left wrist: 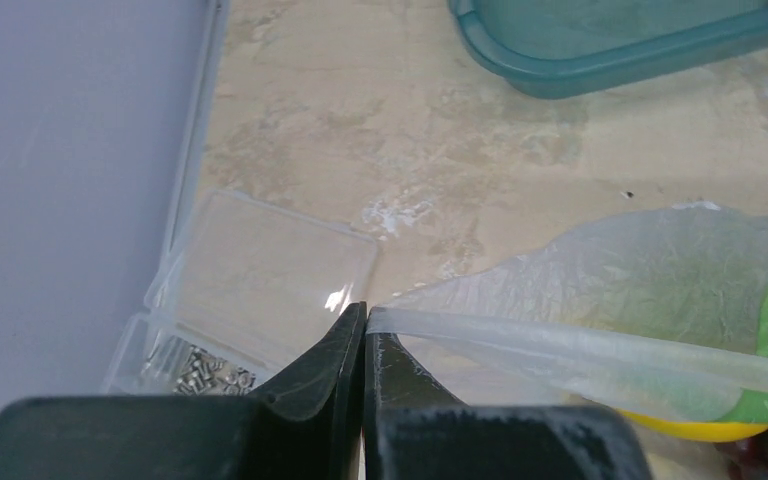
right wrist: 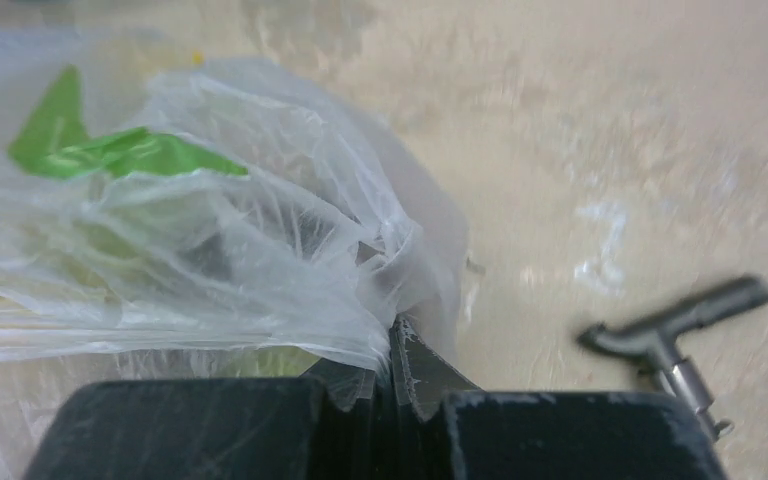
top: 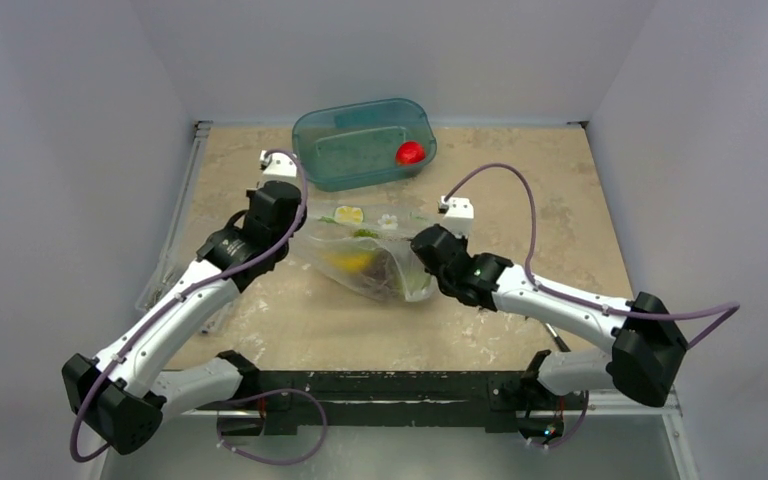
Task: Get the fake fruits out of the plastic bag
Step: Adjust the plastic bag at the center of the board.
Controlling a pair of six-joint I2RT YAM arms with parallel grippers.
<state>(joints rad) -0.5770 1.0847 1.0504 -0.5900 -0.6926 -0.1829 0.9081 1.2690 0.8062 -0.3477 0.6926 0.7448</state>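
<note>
Plainly, the left gripper [left wrist: 365,318] has its jaws pressed together on a thin corner of the plastic bag [left wrist: 610,285], a flat band of film running out taut from between the tips. The right gripper [right wrist: 392,345] is likewise closed tight, with a bunch of whitish crinkled folds pinched between its fingers. So the bag is held at both ends, stretched between the two arms at the middle of the worktop [top: 560,180], nearer its far edge than its near one.

As to progress, I judge the task barely begun. The fake fruits [top: 352,262], all but the red one in the teal tub, look to be inside the film: a yellow banana shape, something dark beside it, a green lump towards the right arm. No task fruit lies loose on the worktop. Opening or tipping the bag and getting every remaining piece out is left to do.

The bag is thin, clear and wrinkled, with green and lemon-slice prints on it. Beyond it, at the far edge, stands a rigid teal tub [top: 305,140] holding a red fruit [top: 410,152]. By the left edge lies a flat clear box [left wrist: 260,265] of small metal parts.
</note>
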